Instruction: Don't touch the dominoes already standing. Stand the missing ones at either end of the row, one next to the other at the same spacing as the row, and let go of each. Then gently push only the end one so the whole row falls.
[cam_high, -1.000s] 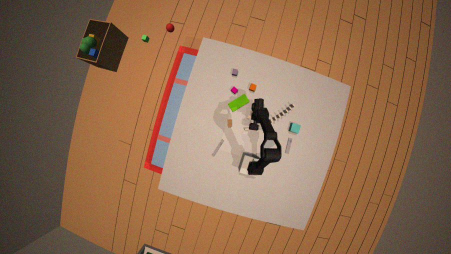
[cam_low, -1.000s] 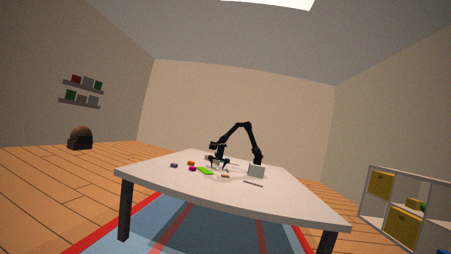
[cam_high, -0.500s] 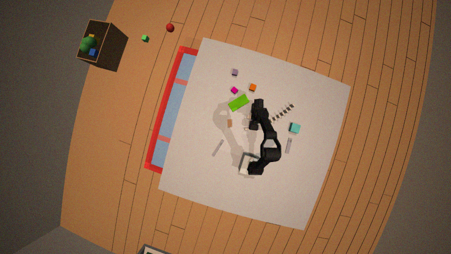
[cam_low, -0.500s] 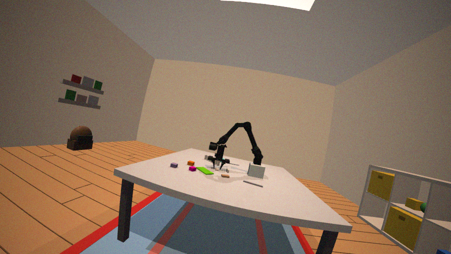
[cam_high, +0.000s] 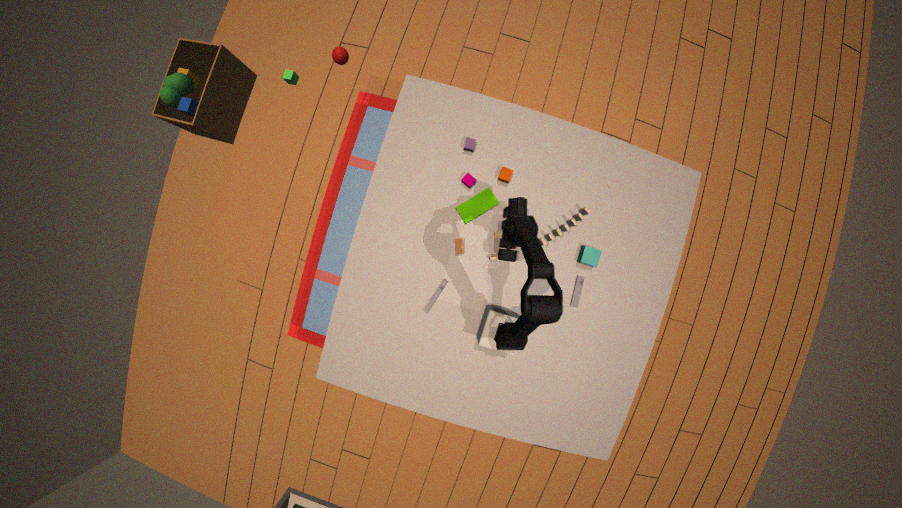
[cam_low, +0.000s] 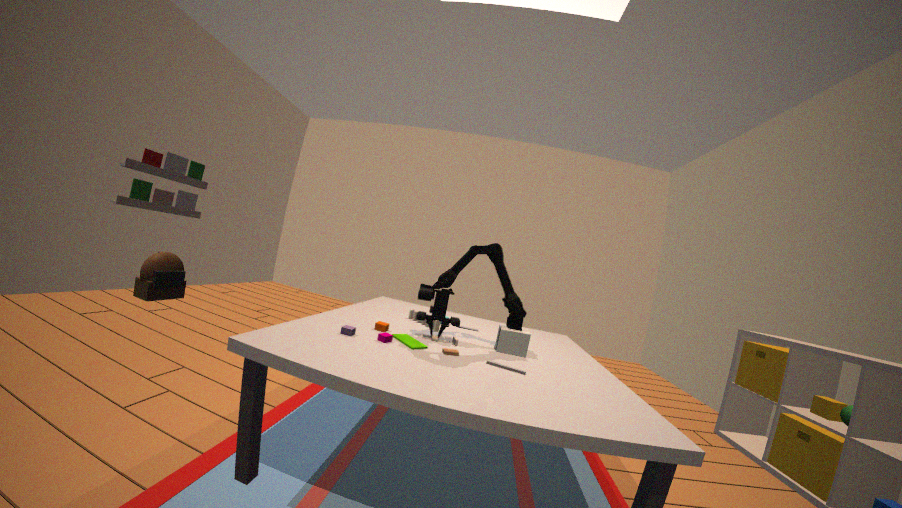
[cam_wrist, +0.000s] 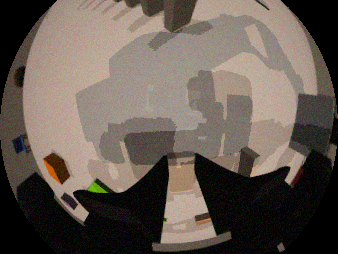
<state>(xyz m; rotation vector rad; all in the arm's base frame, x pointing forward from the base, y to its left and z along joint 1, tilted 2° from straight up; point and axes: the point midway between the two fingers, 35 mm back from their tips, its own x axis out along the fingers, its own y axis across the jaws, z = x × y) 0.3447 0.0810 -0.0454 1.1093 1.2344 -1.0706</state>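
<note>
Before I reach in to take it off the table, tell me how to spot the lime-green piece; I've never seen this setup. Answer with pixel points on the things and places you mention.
Find the white table (cam_high: 555, 391) (cam_low: 467, 384) with the black arm on it. Beside the gripper (cam_low: 435, 337) (cam_wrist: 180, 158) lies a flat, bright lime-green slab (cam_high: 477, 205) (cam_low: 409, 341). The magenta block (cam_high: 468, 180) (cam_low: 385, 337) next to it is smaller and chunkier.
</note>
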